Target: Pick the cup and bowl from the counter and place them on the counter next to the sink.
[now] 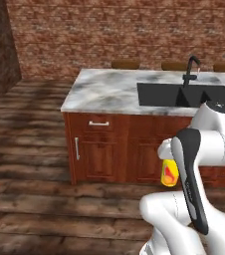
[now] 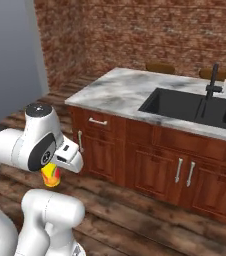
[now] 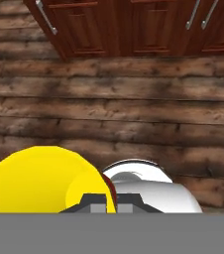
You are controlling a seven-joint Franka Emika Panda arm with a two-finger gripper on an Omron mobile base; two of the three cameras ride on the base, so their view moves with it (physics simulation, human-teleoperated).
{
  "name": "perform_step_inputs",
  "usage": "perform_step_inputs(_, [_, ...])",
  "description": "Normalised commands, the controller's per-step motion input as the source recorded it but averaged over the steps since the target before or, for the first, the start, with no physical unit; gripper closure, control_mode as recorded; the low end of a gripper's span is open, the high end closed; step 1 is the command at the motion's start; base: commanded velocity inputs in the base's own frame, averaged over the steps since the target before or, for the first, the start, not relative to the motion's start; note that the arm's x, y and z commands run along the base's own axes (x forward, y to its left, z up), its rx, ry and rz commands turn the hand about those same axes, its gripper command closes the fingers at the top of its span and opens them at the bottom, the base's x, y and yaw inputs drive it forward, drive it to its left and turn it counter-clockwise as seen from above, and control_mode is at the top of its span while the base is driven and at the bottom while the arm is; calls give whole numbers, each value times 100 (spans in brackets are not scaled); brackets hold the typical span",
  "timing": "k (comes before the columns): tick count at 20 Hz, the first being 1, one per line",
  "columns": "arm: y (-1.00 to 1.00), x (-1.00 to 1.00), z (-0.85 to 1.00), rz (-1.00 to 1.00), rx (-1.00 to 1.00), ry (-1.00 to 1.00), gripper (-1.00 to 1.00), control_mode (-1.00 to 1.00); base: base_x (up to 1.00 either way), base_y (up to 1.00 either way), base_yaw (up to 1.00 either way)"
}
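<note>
Yellow cup (image 3: 39,181) fills the near foreground, clamped in the closed claw (image 3: 105,202) and carried high over the wooden floor (image 3: 134,109), presumably in transit toward the marble tabletop (image 1: 104,92) beside the sink (image 1: 184,94) ahead.

1. The white arm is folded tight over its base, the elbow raised and the forearm angled down.
2. The hand points down toward the floor, held high in front of the base.
3. The gripper (image 3: 106,201) has its jaws closed on the cup (image 3: 39,181).
</note>
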Motion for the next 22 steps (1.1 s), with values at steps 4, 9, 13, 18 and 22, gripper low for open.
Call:
perform_step_inputs(4, [0,0,0,0,0,0,100,100,100,7,0])
perform_step_inputs(9, [0,0,0,0,0,0,100,100,97,13,-9])
perform_step_inputs(13, [0,0,0,0,0,0,100,100,92,12,-30])
perform_step_inputs(18, [0,0,0,0,0,0,100,100,77,11,-32])
perform_step_inputs(22, [0,0,0,0,0,0,100,100,40,24,-25])
